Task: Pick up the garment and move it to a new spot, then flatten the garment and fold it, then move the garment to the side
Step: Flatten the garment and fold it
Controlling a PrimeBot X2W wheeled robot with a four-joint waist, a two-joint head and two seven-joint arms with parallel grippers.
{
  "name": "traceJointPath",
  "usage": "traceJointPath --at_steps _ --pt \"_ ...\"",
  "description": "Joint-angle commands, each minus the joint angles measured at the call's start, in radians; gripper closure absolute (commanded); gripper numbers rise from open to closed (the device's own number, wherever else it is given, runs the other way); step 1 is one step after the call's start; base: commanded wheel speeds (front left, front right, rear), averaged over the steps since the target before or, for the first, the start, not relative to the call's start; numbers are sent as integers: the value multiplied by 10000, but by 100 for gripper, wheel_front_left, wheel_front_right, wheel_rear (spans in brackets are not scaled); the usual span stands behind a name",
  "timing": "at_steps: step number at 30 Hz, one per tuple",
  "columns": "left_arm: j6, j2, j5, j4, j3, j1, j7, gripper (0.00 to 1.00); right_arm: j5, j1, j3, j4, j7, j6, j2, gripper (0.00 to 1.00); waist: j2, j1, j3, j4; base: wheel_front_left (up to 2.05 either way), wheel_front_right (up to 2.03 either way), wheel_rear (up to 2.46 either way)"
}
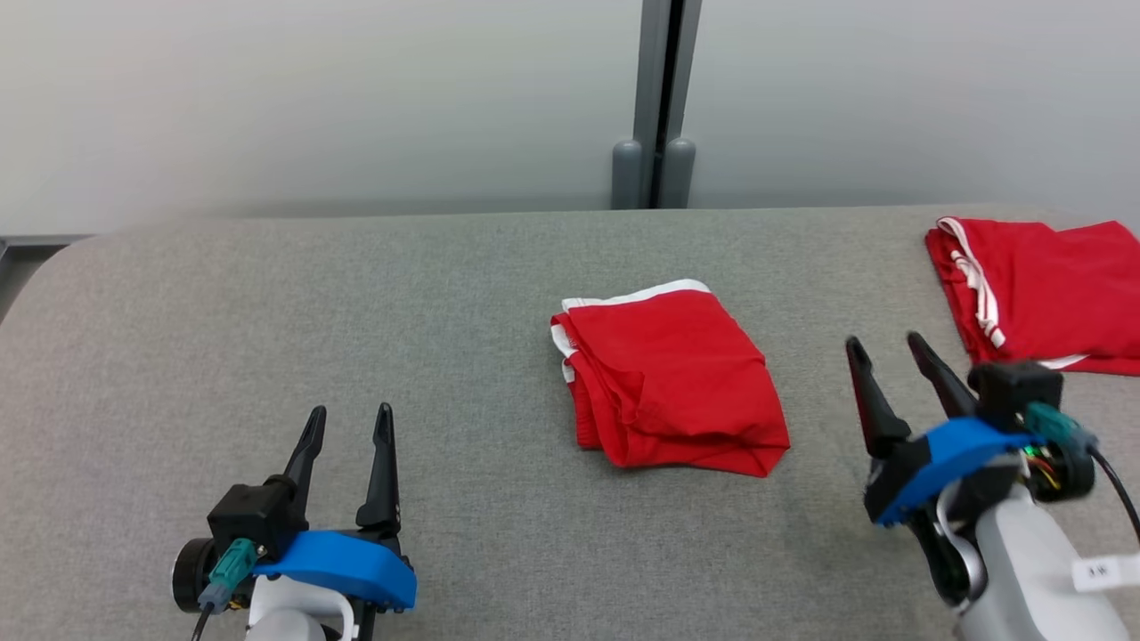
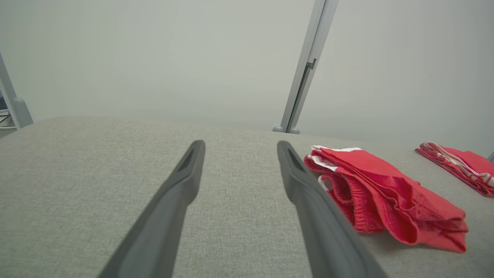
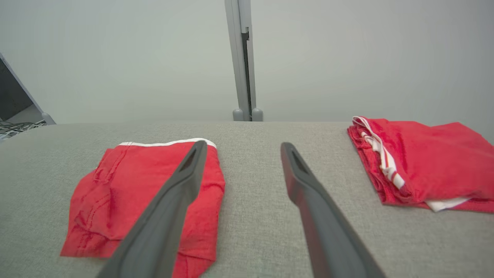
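The left claw sits closest to the camera, low over the grey fabric worktop. Its two dark fingers are spread apart with nothing between them, and a blue collar and a green plug sit at its base. The right claw is also close. Its fingers stand apart too and are empty, tilted a little toward the left. A small white tag is stuck on the pale forearm behind it. The tag carries dark marks that are too small to read.

The folded red garment lies flat near the middle of the worktop. It is a rough rectangle of several layers, with a white band along its far edge and white trim at its left corner. Neither claw touches it. The left claw is well off to the garment's left and nearer the robot. The right claw is near the garment's right side, with bare worktop between them.

A second red garment, also folded and with white stripes along its left edge, lies to the right of the folded red garment and farther back, apart from it. Behind the folded red garment, past the worktop's far edge, a grey post stands against the pale wall.
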Motion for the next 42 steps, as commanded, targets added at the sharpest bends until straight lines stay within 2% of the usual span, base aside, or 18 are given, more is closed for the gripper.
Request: traceJointPath --at_steps 1,9,20,42 --pt "-1 62 82 -56 76 144 -43 0 -257 489 -356 -284 -41 6 139 0 -1 1 -147 -121 0 0 0" --pt "42 108 96 -189 265 506 -43 0 -990 2142 -1503 -1728 -59 6 698 0 -1 1 -344 -258 0 0 0" --pt "218 163 257 -582 820 1135 -43 0 -663 3620 -1005 -3715 435 4 863 0 -1 1 -527 -474 0 0 0" --pt "173 95 296 -592 988 1250 -43 0 -286 3724 -925 -3854 534 6 870 0 -1 1 -502 -370 0 0 0"
